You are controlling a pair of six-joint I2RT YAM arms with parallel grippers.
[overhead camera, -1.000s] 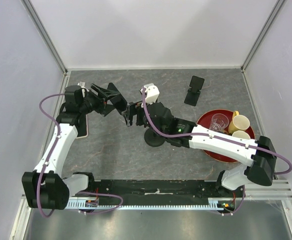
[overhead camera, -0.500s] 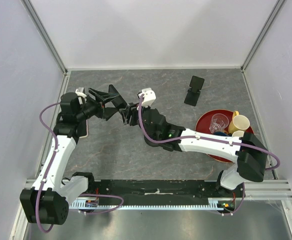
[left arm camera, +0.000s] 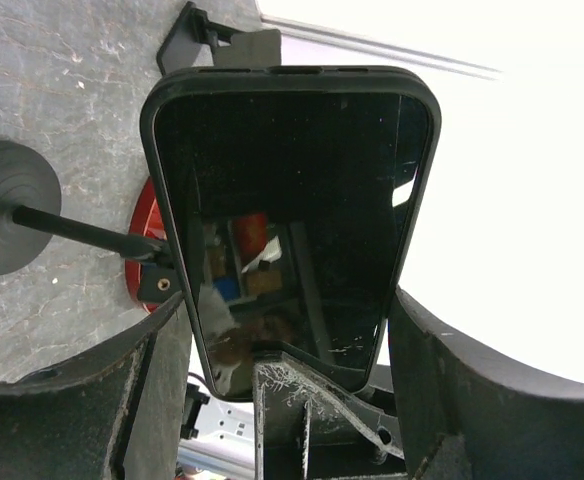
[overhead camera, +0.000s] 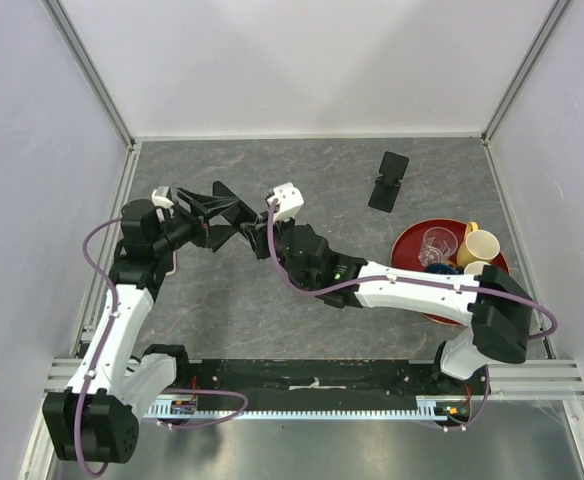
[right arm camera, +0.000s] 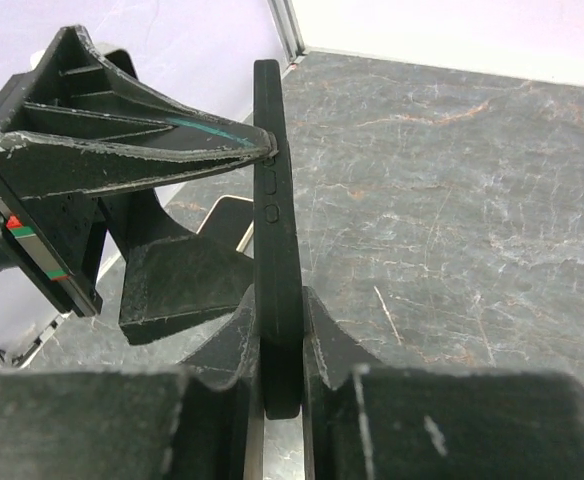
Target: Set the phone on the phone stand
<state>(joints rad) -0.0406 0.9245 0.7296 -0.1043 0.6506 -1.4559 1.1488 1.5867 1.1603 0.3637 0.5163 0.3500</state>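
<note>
Black phone [right arm camera: 277, 150] inside right claw [right arm camera: 279, 320]

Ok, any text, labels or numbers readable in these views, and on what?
None readable.
The phone has a dark screen showing only reflections; its edge shows buttons, no lettering.
The phone stand and yellow cups look plain from the top view.

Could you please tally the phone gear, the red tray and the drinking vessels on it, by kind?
phone: 1
phone stand: 1
red tray: 1
yellow mugs: 2
clear glass: 1
total: 6
</note>
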